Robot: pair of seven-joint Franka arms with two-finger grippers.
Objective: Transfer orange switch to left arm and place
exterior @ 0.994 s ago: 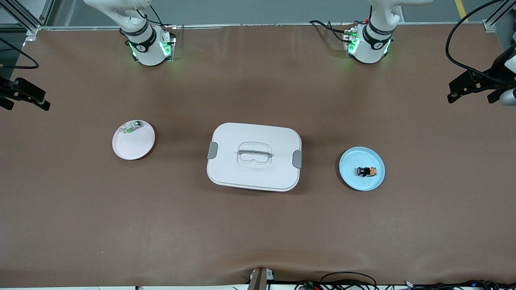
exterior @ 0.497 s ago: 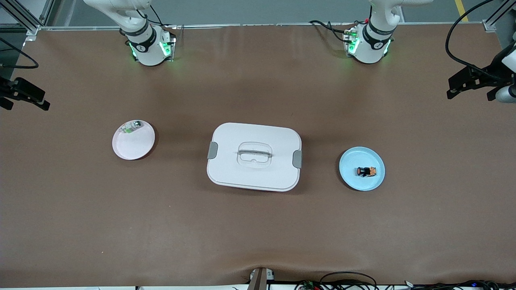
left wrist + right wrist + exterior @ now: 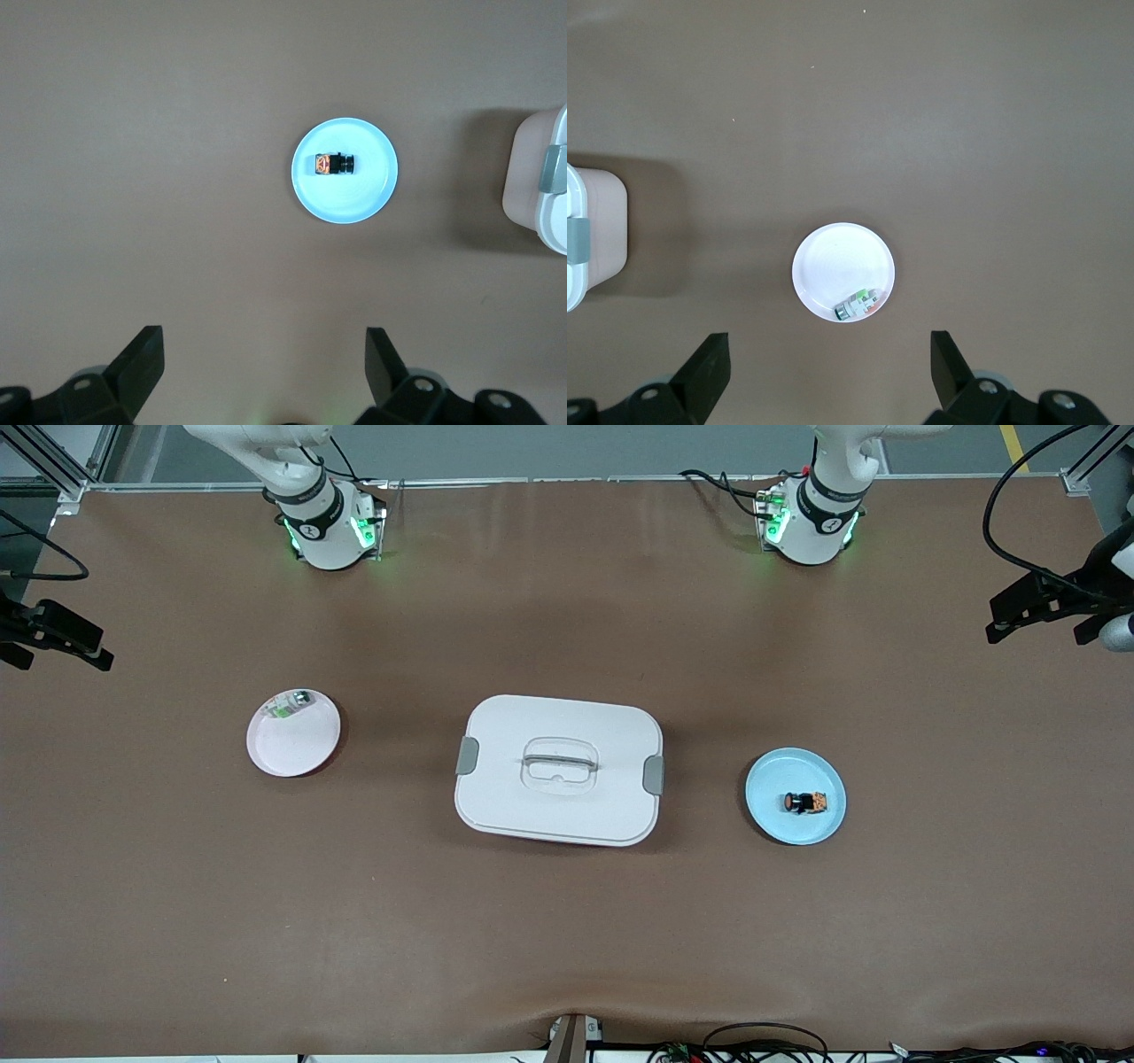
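— What colours do you see?
— Brown bench, white box with grey latches.
— And beside the box?
— A pale blue plate carrying the black-and-orange switch; a white plate with a green-and-white part.

A pale pink round plate is sitting on the brown table mat, directly below the right wrist camera. A small green-and-white component is lying at that plate's rim. A light blue round plate is lying below the left wrist camera. Black cables are trailing along the mat's near edge.
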